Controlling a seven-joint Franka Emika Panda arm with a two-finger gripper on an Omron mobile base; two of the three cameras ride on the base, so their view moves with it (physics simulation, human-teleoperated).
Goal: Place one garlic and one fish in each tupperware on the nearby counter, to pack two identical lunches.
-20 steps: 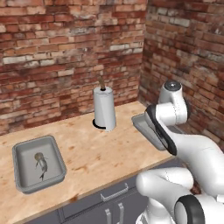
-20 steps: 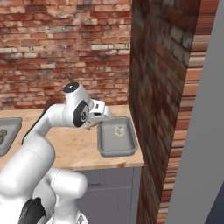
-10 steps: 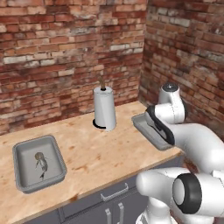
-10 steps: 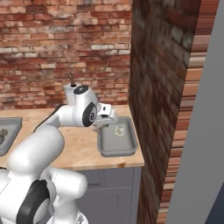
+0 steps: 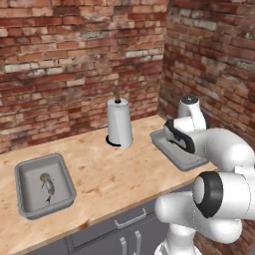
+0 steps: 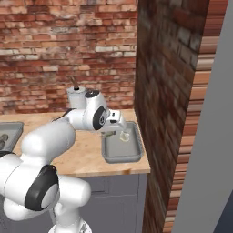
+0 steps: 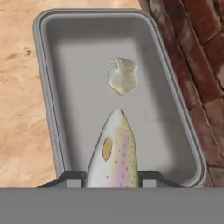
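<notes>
Wood-grain counter (image 5: 114,174) runs under red brick walls (image 5: 74,55), with dark cabinet fronts (image 5: 124,231) along the bottom of the left base view. Nearest in the hand view, the gripper (image 7: 111,177) is clenched on a fish (image 7: 114,153), whose speckled silver body rises from between the finger tips at bottom centre and points up the frame over a grey tupperware (image 7: 48,109). Beyond the fish's nose, in the upper middle of that tub, lies a pale garlic (image 7: 122,75), apart from the fish. In the right base view the same tub (image 6: 113,154) sits at centre beside the brick wall, the garlic (image 6: 124,135) near its far end, the gripper (image 6: 119,129) just above it. In the left base view, at lower left, a second tupperware (image 5: 22,172) holds another fish (image 5: 48,185). Farther back, at centre, stands a white paper-towel roll (image 5: 119,124).
</notes>
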